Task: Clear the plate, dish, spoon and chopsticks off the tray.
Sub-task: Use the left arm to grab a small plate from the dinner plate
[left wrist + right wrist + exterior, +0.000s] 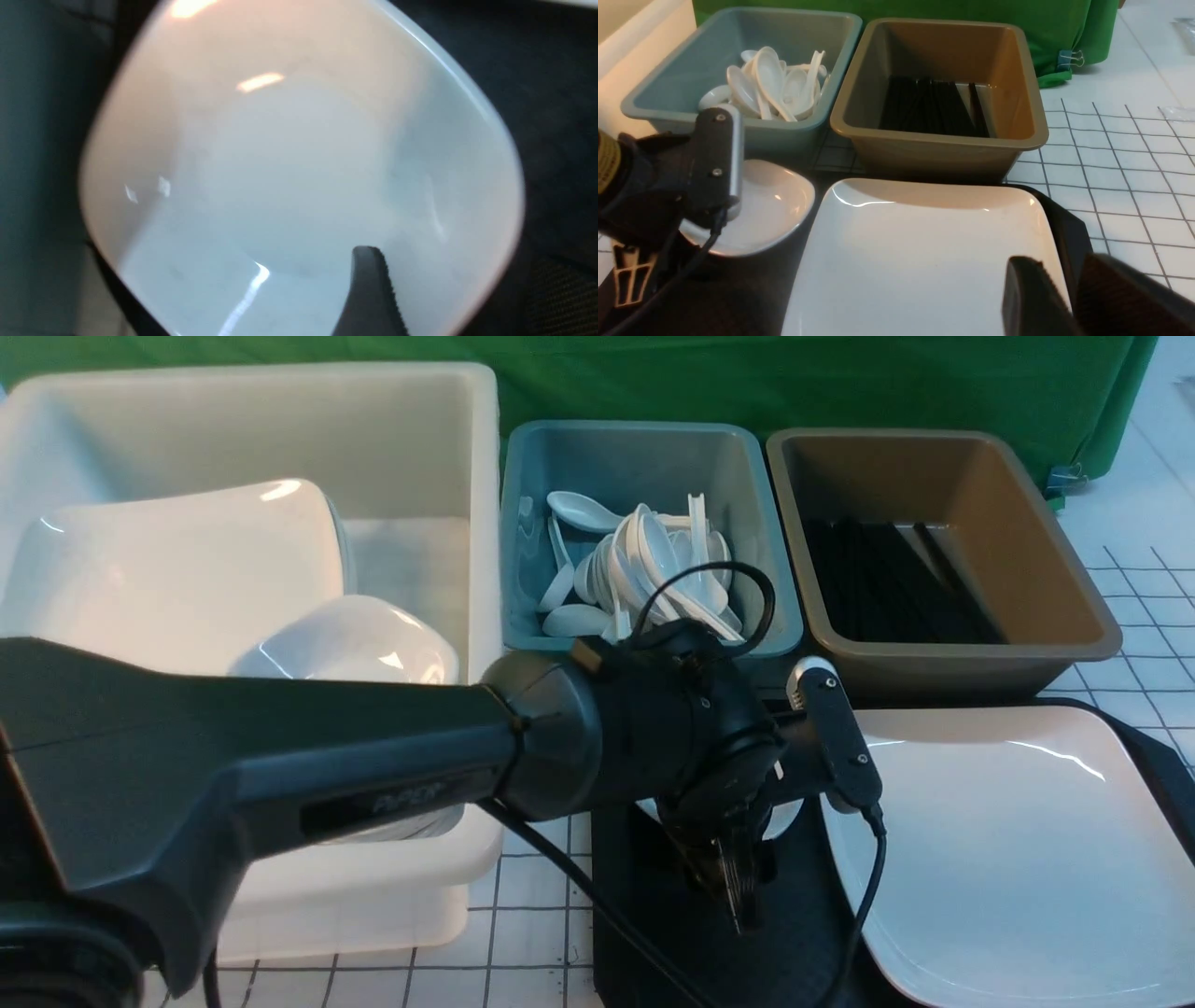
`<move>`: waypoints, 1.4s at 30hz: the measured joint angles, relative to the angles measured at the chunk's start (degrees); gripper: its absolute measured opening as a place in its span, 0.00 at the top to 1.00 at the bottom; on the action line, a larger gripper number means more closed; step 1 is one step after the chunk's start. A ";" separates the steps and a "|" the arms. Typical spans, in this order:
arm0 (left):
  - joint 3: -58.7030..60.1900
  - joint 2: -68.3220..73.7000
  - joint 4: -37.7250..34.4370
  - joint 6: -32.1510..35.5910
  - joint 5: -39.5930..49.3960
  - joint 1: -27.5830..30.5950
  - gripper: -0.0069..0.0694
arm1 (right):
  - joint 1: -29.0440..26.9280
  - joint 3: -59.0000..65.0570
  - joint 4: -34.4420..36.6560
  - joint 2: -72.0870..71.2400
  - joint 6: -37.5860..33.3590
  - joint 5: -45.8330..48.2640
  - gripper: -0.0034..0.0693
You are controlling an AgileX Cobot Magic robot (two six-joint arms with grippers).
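Left fingers (369,289): one tip hung over the dish (770,210), spread unclear, likely after its rim | dish and plate (1018,859) sat on the tray (794,952) | right fingers (1031,303): slightly apart, empty, high above the table, likely waiting.

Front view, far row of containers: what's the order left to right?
white tub → teal bin → brown bin
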 joint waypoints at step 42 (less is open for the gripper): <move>-0.50 4.18 4.67 -1.79 -9.58 0.05 0.50 | 0.00 0.00 0.00 0.00 2.79 0.32 0.68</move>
